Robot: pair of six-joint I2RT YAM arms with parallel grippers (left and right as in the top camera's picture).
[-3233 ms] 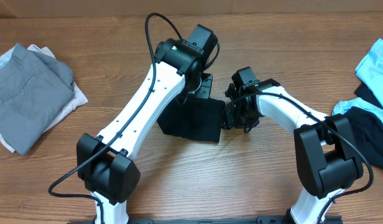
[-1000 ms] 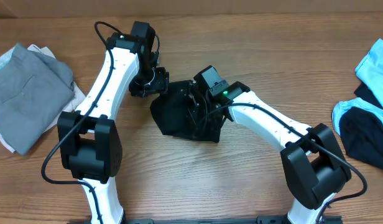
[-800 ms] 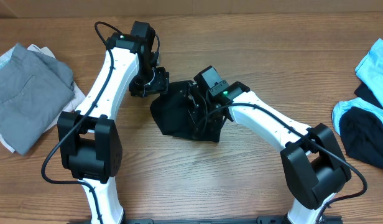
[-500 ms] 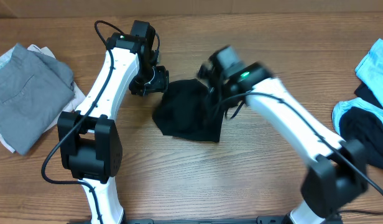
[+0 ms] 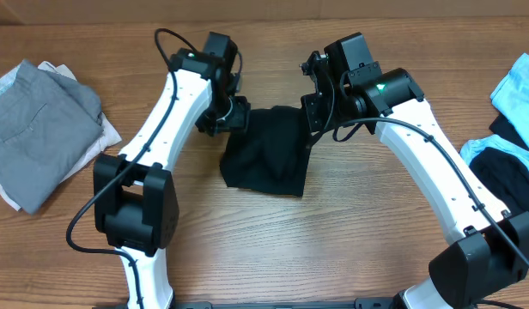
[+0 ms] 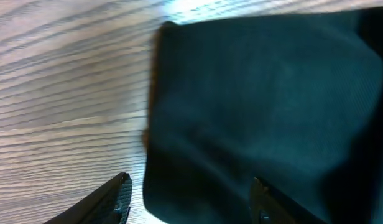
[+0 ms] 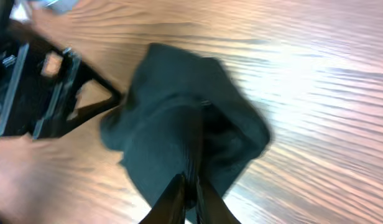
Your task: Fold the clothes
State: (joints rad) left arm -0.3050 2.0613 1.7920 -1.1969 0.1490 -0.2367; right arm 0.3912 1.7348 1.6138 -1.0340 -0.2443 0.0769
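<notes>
The right arm bends high, its tool (image 7: 190,186) pinching the black cloth (image 5: 269,159) up. The left arm reaches low, its tool (image 6: 190,185) open at the cloth's edge.

Black garment (image 5: 264,163): soft matt cloth, fine-textured, loosely creased. Grey garment (image 5: 37,120): matt woven fabric, stitched seams. Light blue garment (image 5: 518,86): thin, smooth cloth. Table (image 5: 350,249): wood-grain top, satin sheen, pale glare streaks in wrist views. Arm shells (image 5: 166,120): smooth glossy white plastic. Joint housings (image 5: 131,210): matt black plastic.
</notes>
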